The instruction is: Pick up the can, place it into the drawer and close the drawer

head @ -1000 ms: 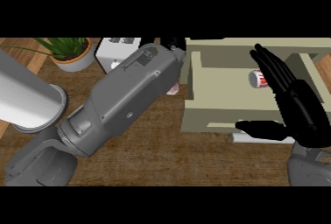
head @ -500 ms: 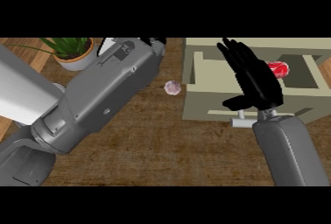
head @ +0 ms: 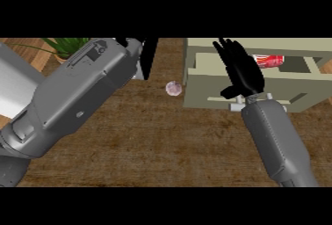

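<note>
Red can already lying inside the open drawer at far right, right hand open with straight fingers over its front, left hand unclear; only closing left.

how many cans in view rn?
1. The red can lies on its side inside the open drawer, at the view's upper right, just right of the right hand. The forearms could hide others.
</note>
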Tool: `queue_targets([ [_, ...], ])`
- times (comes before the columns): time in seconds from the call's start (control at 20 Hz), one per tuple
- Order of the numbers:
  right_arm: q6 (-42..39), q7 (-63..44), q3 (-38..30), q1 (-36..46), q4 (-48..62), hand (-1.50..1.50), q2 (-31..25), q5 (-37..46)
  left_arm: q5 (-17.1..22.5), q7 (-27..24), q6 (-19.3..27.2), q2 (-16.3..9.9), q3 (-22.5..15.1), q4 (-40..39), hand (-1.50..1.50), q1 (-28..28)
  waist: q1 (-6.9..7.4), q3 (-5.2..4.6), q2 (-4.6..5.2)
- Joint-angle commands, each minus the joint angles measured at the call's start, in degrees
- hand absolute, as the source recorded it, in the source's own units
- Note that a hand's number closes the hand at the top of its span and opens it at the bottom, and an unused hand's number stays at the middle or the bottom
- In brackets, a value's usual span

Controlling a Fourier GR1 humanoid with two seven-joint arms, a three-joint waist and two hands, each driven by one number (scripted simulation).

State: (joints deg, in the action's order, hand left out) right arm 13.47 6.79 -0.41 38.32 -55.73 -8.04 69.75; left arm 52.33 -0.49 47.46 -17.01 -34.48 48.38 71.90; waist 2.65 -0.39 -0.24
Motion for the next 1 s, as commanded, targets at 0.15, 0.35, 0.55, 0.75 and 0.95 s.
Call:
queue_targets([
  [0.15,13.5,0.5,-2.3,4.2,16.1,-1.5,1.6,3.6,-2.0,3.6,1.0,-3.5,0.7,4.6,-1.5,-0.7,-0.01,0.49,0.79],
  [0.35,17.9,0.5,-4.5,9.2,22.4,-1.5,1.1,4.2,-2.3,3.8,-1.1,-5.7,1.6,6.1,-1.5,-2.7,0.76,0.48,1.14],
  [0.55,19.9,3.6,-8.2,12.8,27.7,-1.5,-1.9,1.6,-3.0,3.0,0.3,-4.8,1.8,9.0,-1.5,-5.2,1.02,0.51,1.35],
  [0.75,24.0,2.1,-8.3,16.8,33.5,-1.5,-1.7,4.1,-4.3,6.0,1.2,-7.0,1.4,11.5,-1.5,-4.5,1.45,0.53,1.41],
  [0.95,25.0,0.8,-10.0,22.9,36.7,-1.5,-2.3,3.8,-5.1,5.9,0.9,-6.2,1.3,11.7,-1.5,-5.4,1.72,0.53,1.89],
])
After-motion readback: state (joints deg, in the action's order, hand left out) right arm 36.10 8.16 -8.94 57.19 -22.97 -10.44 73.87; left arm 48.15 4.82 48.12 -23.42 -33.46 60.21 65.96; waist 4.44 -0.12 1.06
